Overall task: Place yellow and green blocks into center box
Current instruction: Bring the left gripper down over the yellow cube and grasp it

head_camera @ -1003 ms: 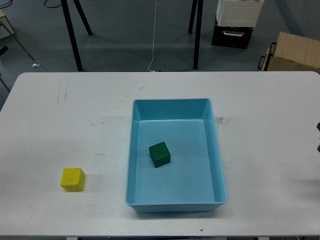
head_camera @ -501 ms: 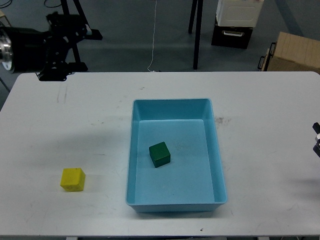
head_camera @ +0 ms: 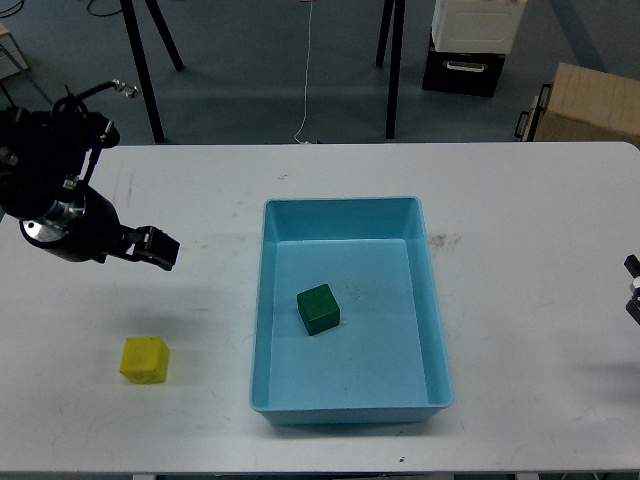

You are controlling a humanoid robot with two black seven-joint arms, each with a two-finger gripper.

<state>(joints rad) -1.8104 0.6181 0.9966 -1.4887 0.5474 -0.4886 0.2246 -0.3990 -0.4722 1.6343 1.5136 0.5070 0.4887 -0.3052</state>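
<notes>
- A white table (head_camera: 520, 200) fills most of the view, with a light blue box (head_camera: 437, 330) open at its centre.
- My left arm reaches in from the left edge. My left gripper (head_camera: 152, 247) hangs above the bare tabletop, up and slightly right of the yellow block, clearly apart from it. It looks dark and end-on, so I cannot tell whether its fingers are spread or pressed together.
- The green block (head_camera: 318, 308) lies inside the box, left of the middle, so that half looks done.
- The yellow block (head_camera: 145, 359) sits on the table, well left of the box.
- Only a sliver of my right gripper (head_camera: 633, 290) shows at the right edge; its state is unreadable.
- Risks, as I judge them: descending off-centre could shove the yellow block instead of straddling it; a weak corner pinch could drop it short of the box; carrying it low could clip the box's left wall.
</notes>
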